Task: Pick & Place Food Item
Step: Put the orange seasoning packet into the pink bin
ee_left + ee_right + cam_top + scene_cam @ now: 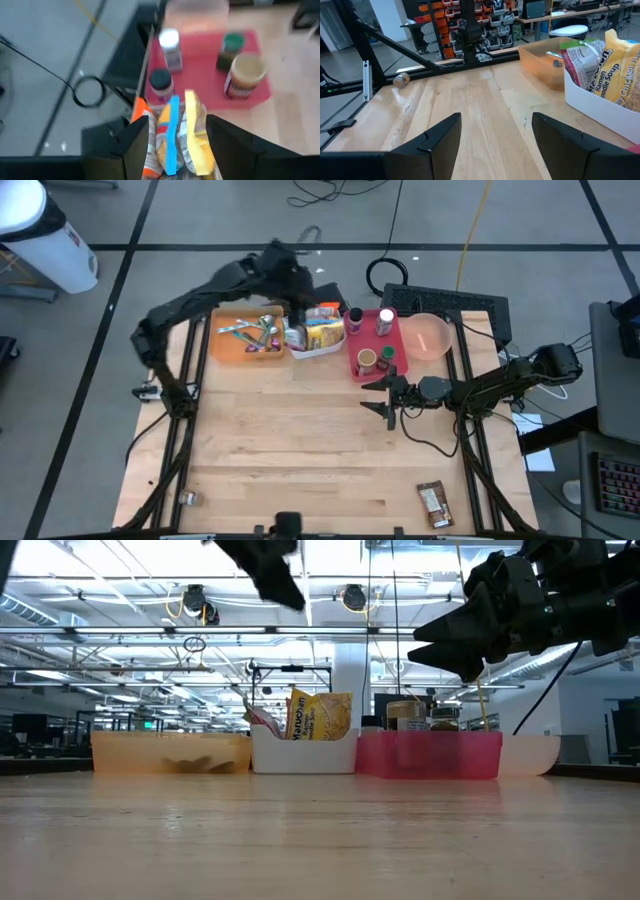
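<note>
Along the far edge of my table (300, 440) sit four containers in a row. Leftmost is the orange bin (245, 338), holding a loose heap of metal spoons. Touching it on the right is the white bin (318, 335), packed with upright food packets; from the left wrist I can see the yellow ramen packet (196, 137) standing beside a blue-edged one and an orange one. My left gripper (175, 150) hangs directly over this white bin, fingers apart with the packets showing between them, gripping nothing.

Next comes the red tray (372, 345), carrying a white-lidded bottle (386, 319), a dark-capped bottle, a green-lidded jar and a tan-lidded jar (244, 75). The pink bowl (430, 336) sits against the tray's right side; I cannot tell whether anything lies in it.

My right gripper (385, 402) waits just in front of the red tray, raised off the wood, its fingers apart and empty.

In front of the row, the wooden surface lies open across its width. A brown snack bar (433, 504) lies alone near the front right corner, well apart from everything else. A small jar sits by the front left edge.
</note>
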Robot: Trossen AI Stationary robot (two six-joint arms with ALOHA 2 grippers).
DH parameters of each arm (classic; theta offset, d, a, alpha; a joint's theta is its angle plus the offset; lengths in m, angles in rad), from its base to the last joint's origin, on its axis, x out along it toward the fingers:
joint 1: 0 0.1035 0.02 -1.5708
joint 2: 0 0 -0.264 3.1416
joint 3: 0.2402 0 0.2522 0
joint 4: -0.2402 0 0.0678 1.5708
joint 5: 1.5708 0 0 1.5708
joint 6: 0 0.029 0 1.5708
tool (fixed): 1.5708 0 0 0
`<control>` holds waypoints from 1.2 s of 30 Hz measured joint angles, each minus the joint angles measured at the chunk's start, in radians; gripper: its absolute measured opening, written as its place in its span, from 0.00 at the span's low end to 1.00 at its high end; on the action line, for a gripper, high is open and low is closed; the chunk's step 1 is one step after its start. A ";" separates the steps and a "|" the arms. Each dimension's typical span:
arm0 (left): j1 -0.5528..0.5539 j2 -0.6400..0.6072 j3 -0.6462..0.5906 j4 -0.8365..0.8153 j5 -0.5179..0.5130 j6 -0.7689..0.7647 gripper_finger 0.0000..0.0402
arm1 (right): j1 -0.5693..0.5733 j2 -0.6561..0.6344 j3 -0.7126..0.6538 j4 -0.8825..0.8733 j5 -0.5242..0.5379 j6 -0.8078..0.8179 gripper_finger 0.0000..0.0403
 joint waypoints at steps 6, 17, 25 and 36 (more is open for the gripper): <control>0.000 -0.196 0.000 -0.013 0.113 -0.043 0.52 | 0.000 0.000 0.000 0.000 0.000 0.000 0.59; -0.014 -0.445 -0.048 -0.047 0.501 -0.048 0.52 | 0.000 0.000 0.000 -0.001 0.000 0.021 0.59; -0.026 -0.617 -0.289 -0.023 0.529 -0.001 0.52 | 0.000 0.000 0.000 -0.020 0.000 0.026 0.59; -0.035 -0.842 -0.946 0.640 0.632 -0.170 0.52 | 0.000 0.000 0.000 -0.021 0.000 0.026 0.59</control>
